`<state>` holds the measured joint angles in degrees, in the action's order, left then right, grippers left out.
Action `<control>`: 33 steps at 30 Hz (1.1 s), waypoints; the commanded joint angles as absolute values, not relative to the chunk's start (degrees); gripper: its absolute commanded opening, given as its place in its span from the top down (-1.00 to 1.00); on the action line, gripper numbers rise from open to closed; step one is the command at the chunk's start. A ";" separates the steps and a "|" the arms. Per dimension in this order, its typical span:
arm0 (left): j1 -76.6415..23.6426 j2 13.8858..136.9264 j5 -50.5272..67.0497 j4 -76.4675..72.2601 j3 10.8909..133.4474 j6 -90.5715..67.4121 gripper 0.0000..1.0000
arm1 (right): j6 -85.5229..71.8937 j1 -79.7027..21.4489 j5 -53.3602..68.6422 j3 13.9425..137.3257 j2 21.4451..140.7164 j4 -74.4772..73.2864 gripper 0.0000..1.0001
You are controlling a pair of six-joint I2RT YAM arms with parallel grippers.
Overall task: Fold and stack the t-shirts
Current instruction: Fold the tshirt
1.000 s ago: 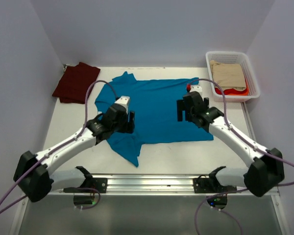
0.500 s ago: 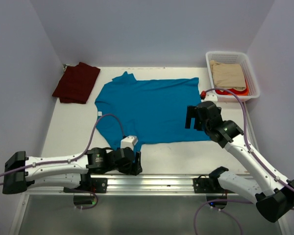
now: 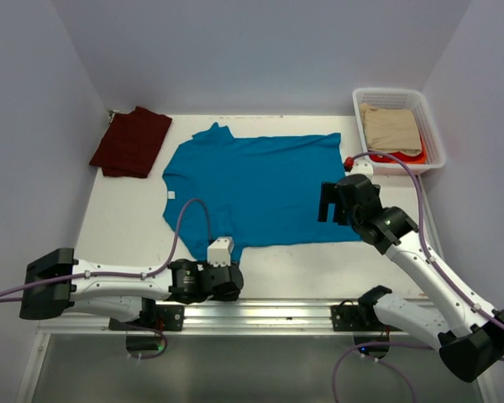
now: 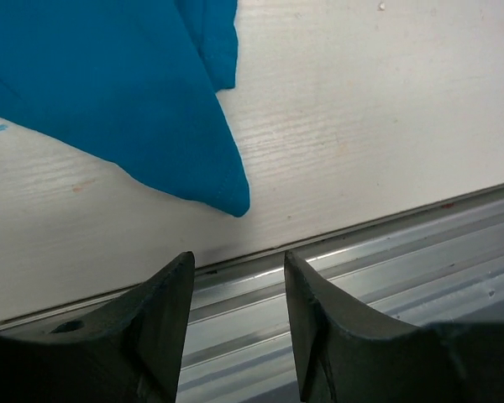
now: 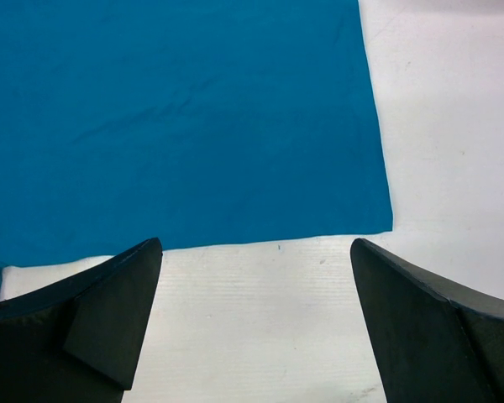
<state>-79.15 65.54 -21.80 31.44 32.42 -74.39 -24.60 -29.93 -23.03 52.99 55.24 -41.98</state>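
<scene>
White table (image 3: 118, 227), enclosed by pale walls, metal rail (image 4: 361, 252) along the near edge.

Teal shirt (image 3: 260, 189): spread flat at the table's centre, unfolded, one sleeve pointing toward the near edge, its tip (image 4: 235, 201) lying just short of the rail.

Maroon shirt (image 3: 133, 141): folded, at the far left corner, apart from the teal one.

White basket (image 3: 433, 138): far right corner, holding beige cloth (image 3: 391, 126) over red cloth (image 3: 401, 156).

Left gripper (image 4: 235, 260): low at the near edge, close to the sleeve tip, fingers parted, holding nothing.

Right gripper (image 5: 256, 243): above the teal shirt's near right corner, fingers spread wide, holding nothing.
</scene>
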 commanded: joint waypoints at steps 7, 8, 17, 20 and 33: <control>-79.45 68.81 -29.09 30.50 31.12 -79.72 0.00 | -24.17 -29.80 -23.82 54.49 54.05 -42.54 -0.98; -79.45 69.60 -29.09 29.98 30.50 -79.80 0.00 | -24.26 -29.79 -23.82 54.49 53.97 -42.63 -0.97; -79.45 71.19 -30.06 26.46 29.62 -80.86 0.05 | -24.34 -29.80 -24.43 54.32 53.17 -43.50 -0.97; -79.45 71.19 -30.58 25.05 29.79 -80.51 0.06 | -24.35 -29.79 -24.78 54.14 53.35 -43.68 -0.97; -79.45 74.18 -31.99 22.76 31.55 -79.89 0.89 | -24.26 -29.79 -24.52 52.74 53.35 -43.42 -0.86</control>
<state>-79.20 73.49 -29.93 23.59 30.52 -78.94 -24.45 -29.93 -23.42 52.99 54.19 -43.22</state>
